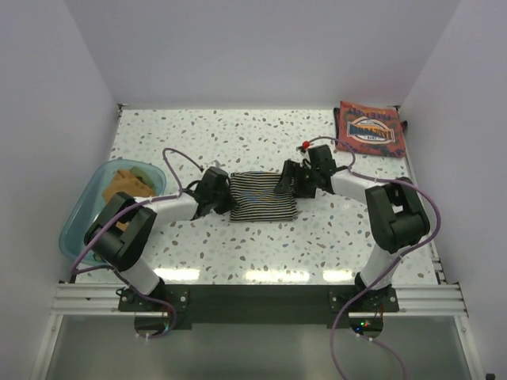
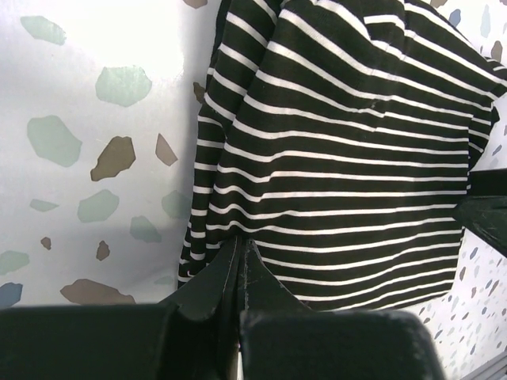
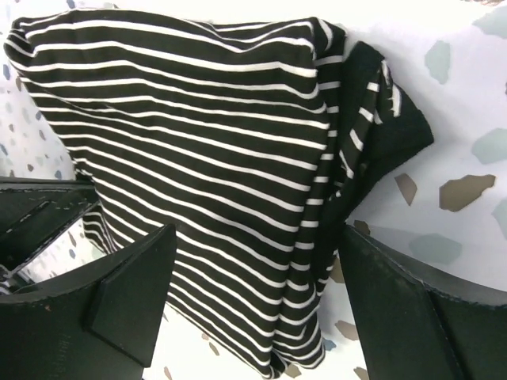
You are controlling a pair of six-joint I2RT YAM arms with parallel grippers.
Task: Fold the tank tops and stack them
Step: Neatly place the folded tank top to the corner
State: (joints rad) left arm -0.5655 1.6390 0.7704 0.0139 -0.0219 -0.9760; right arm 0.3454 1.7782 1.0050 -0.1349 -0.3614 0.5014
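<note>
A folded black-and-white striped tank top (image 1: 261,198) lies at the table's middle. My left gripper (image 1: 226,198) is at its left edge. In the left wrist view the jaws are pressed together (image 2: 242,245), pinching the hem of the striped cloth (image 2: 341,142). My right gripper (image 1: 287,184) hovers over the top's right edge. Its fingers stand wide apart (image 3: 257,237) above the striped cloth (image 3: 198,119), holding nothing. A rust-red tank top (image 1: 370,129) with a blue-white graphic lies folded at the far right corner. Mustard-orange tops (image 1: 127,184) sit in the bin.
A translucent teal plastic bin (image 1: 93,207) stands at the left edge of the speckled table (image 1: 238,134). White walls close in the left, back and right sides. Both arms' cables loop above the table near the striped top.
</note>
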